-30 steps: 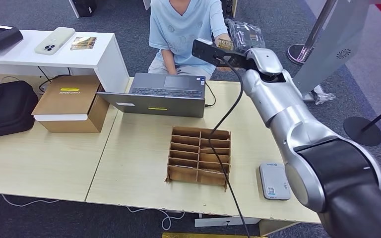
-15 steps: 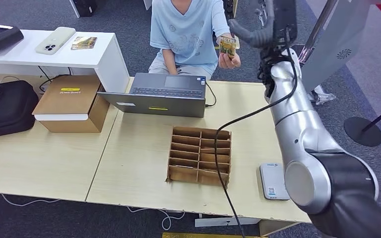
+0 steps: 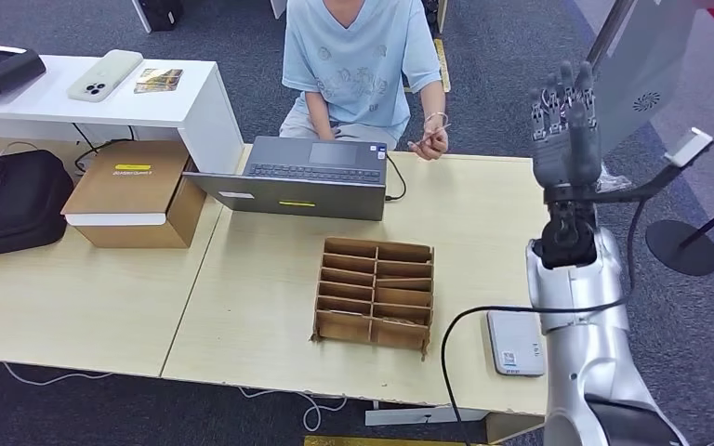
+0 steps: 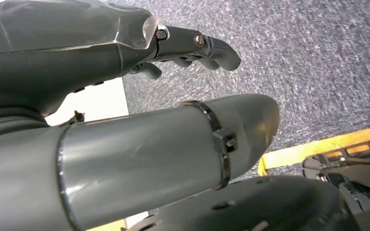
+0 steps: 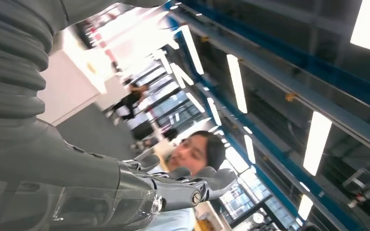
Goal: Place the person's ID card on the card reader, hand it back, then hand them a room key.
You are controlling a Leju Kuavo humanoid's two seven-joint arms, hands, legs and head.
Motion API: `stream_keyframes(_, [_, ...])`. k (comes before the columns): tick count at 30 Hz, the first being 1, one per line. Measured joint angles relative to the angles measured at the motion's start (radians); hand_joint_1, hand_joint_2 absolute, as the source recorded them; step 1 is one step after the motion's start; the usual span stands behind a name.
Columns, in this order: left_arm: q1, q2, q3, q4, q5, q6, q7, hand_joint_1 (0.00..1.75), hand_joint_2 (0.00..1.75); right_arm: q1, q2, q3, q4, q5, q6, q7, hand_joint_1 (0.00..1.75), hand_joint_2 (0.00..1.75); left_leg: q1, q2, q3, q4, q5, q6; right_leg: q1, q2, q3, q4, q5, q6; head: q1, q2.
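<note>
My right hand [image 3: 567,121] is raised upright above the table's right side, fingers spread and pointing up, holding nothing; the right wrist view shows the same hand [image 5: 125,187] bare. A person in a light blue shirt [image 3: 353,56] sits behind the table, and their hand [image 3: 430,139] at the far edge pinches something thin, seemingly a card seen edge-on. The grey-white card reader [image 3: 514,341] lies flat near the front right edge, below my right forearm. My left hand [image 4: 77,53] hangs over carpet floor, fingers loosely extended, with nothing in it.
A cardboard divider tray [image 3: 374,293] sits mid-table, with an open laptop [image 3: 311,177] behind it. At the left stand a cardboard box [image 3: 135,190], a black bag [image 3: 5,204], and a white shelf [image 3: 195,102] bearing a phone [image 3: 102,74] and gold cards [image 3: 156,81].
My right arm has swung right, away from the person, and its hand now stands upright. The person's hand, which held a card up high, has dropped to the table's far edge.
</note>
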Motion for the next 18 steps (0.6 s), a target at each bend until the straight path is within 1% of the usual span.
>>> stream_keyframes(5, [0.01,0.0,0.007,0.0,0.013,0.013,0.0,0.0,0.0,0.314,-0.08,0.036,-0.293,0.143,0.055,-0.047,0.0,1.75,0.0,-0.002,-0.002,-0.001,-0.002,0.001,0.0,-0.002,-0.001,0.0,-0.002,0.0,0.0,0.0])
stream_keyframes(7, [0.013,0.0,0.013,0.0,0.016,0.018,0.0,0.0,0.0,0.408,-0.109,0.035,-0.382,0.21,0.071,-0.064,0.0,1.75,-0.001,0.0,-0.002,-0.001,-0.003,0.002,0.0,-0.001,-0.001,0.0,-0.002,0.0,0.0,0.0])
stream_keyframes(10, [0.015,0.001,0.023,0.0,0.024,0.021,0.0,0.0,0.0,0.521,-0.134,0.031,-0.485,0.327,0.056,-0.081,0.0,1.75,-0.001,0.001,-0.002,-0.001,-0.004,0.001,0.0,0.0,-0.001,-0.001,-0.002,0.001,0.0,0.0])
stream_keyframes(12, [0.016,0.002,0.028,0.0,0.027,0.022,0.0,0.0,0.0,0.595,-0.145,0.031,-0.541,0.389,0.028,-0.097,0.0,1.75,-0.001,0.001,-0.002,-0.001,-0.004,0.001,0.0,-0.001,-0.001,-0.001,-0.003,0.002,0.0,0.0])
stream_keyframes(15, [0.019,0.003,0.034,0.0,0.027,0.026,0.0,0.0,0.0,0.691,-0.165,0.031,-0.603,0.479,-0.045,-0.149,0.0,1.75,-0.001,0.001,-0.002,-0.001,-0.004,0.001,0.0,0.0,0.0,-0.001,-0.003,0.002,0.0,0.0])
stream_keyframes(17, [0.019,0.004,0.037,0.0,0.029,0.031,0.0,0.0,0.0,0.731,-0.172,0.036,-0.631,0.598,-0.139,-0.188,0.0,1.75,-0.001,0.002,-0.002,-0.001,-0.004,0.001,0.0,0.001,0.0,-0.001,-0.003,0.002,0.0,0.0])
stream_keyframes(18, [0.019,0.004,0.04,0.0,0.03,0.034,-0.001,0.0,0.0,0.745,-0.174,0.042,-0.646,0.69,-0.211,-0.2,0.0,1.75,-0.001,0.003,-0.002,-0.001,-0.004,0.001,0.0,0.001,0.0,-0.001,-0.003,0.002,0.0,0.0])
